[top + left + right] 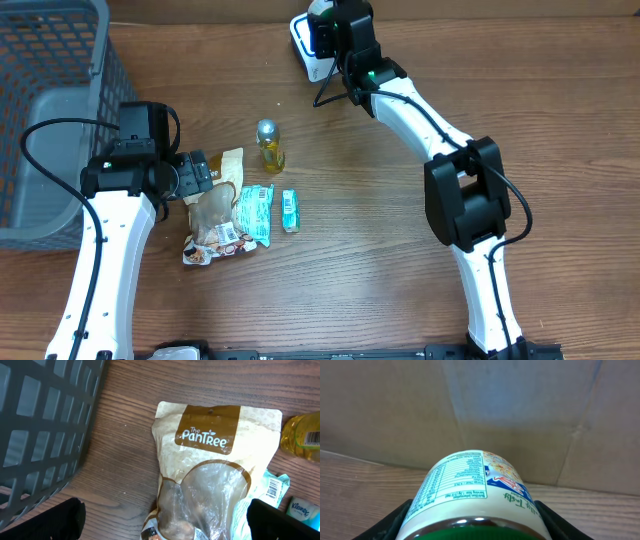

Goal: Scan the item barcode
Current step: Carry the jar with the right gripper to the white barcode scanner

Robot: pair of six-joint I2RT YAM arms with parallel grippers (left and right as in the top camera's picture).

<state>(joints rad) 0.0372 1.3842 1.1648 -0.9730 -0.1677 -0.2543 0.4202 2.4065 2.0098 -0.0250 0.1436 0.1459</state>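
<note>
Right pincer [475,522] clenched on the labelled jar [465,485] beside the scanner [303,45] — barcode may face away, so no read. Left pincer [167,520] released, well apart from the scanner.

"The PanTree" stood in white letters on the brown band of a cream pouch [215,460] lying on the counter [125,460], seen from the left wrist. At four o'clock from the pouch, a pale blue tissue pack [305,510] carried the name "Kleenex". Barcodes showed on the yellow bottle [300,435] at two o'clock and on the teal packet [274,487] between them, their digits too small to read. In the right wrist view, the jar [465,485] bore a nutrition table and green lettering, both upside down and illegible.
</note>
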